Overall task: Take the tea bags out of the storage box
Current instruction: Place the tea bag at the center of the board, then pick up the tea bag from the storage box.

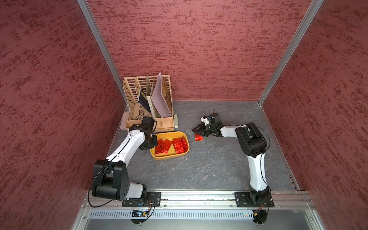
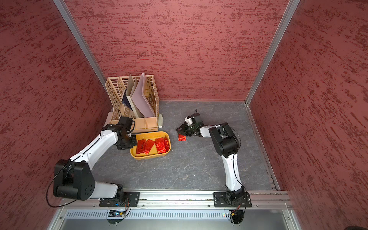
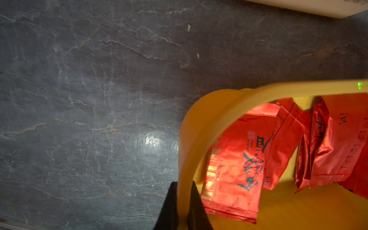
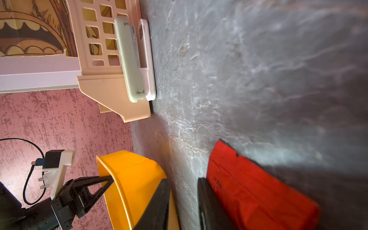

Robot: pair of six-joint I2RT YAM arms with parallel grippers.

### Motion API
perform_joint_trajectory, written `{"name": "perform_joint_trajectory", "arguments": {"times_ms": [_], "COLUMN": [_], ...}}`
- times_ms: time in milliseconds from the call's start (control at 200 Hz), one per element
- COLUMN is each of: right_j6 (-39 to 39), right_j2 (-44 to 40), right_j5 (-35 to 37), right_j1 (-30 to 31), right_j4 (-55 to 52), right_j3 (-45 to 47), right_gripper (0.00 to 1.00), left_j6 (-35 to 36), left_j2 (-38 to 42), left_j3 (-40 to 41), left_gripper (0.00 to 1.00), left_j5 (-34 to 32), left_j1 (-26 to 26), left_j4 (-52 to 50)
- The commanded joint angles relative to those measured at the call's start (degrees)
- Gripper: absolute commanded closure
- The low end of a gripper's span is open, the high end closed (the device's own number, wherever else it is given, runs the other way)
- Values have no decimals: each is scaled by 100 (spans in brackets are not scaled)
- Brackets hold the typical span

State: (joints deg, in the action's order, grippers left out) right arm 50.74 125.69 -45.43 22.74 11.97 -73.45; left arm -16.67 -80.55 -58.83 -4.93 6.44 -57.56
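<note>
Left fingers point(image 3: 169, 207) are clamped tight over the wall of the storage box point(image 1: 169, 156) at its left end, one black tip outside the mustard rim and one inside. That box sits on the grey tabletop point(image 1: 209, 165), left of the middle, and the tea bags point(image 1: 177, 145) lie flat in it, overlapping side by side (four show plainly in both top views; any under them I cannot count). Just past the box's right end, one loose tea bag point(image 1: 198, 137) lies on the bare tabletop, outside the box. Right fingers point(image 4: 157, 205) hang low next to it, parted a little with only tabletop showing between them; the sachet lies just beside the outer face of one finger, not gripped. Farther back, in the left rear corner, stands a beige file rack point(image 1: 130, 93) holding folders point(image 1: 159, 97), with a slim pale case point(image 1: 175, 120) propped at its right side.
</note>
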Motion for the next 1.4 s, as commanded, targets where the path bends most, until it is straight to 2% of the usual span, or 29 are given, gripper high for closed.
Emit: {"name": "perform_joint_trajectory", "arguments": {"times_ms": [0,280,351,456,566,721,867,997,1132,1267,1397], "right_j6": [51,168,-186,-1085,-1449,-992,-904,-812,-811,-781,-771], "right_j2": [-128,-1508,-1714,-1769,-1448,-732,-57,297,475,667,884], "right_j5": [-74,-139,59,784,1301,948,914,1392,1546,1489,1444], "right_j1": [18,172,428,1016,1639,2137,2557,2755,2845,2902,2946], "right_j4": [129,718,120,-1366,-2347,-1982,-2208,-2550,-2726,-2781,-2888], "right_j3": [36,590,499,-46,-826,-1425,-2164,-2526,-2757,-2945,-3238], "right_gripper": [70,64,64,65,65,65,63,61,60,60,64], "left_j6": [-20,-21,-20,-21,-29,-30,-30,-38,-31,-30,-35], "left_j2": [32,41,40,50,57,62,60,78,68,49,41], "left_j3": [36,31,30,39,42,39,39,48,47,55,52], "left_gripper": [100,100,100,100,100,100,100,100,100,100,100], "left_j5": [-29,-36,-34,-34,-43,-49,-57,-61,-61,-54,-63], "left_j1": [21,51,53,62,76,83,100,107,112,114,143], "left_j4": [57,52,52,54,52,52,56,52,61,57,59]}}
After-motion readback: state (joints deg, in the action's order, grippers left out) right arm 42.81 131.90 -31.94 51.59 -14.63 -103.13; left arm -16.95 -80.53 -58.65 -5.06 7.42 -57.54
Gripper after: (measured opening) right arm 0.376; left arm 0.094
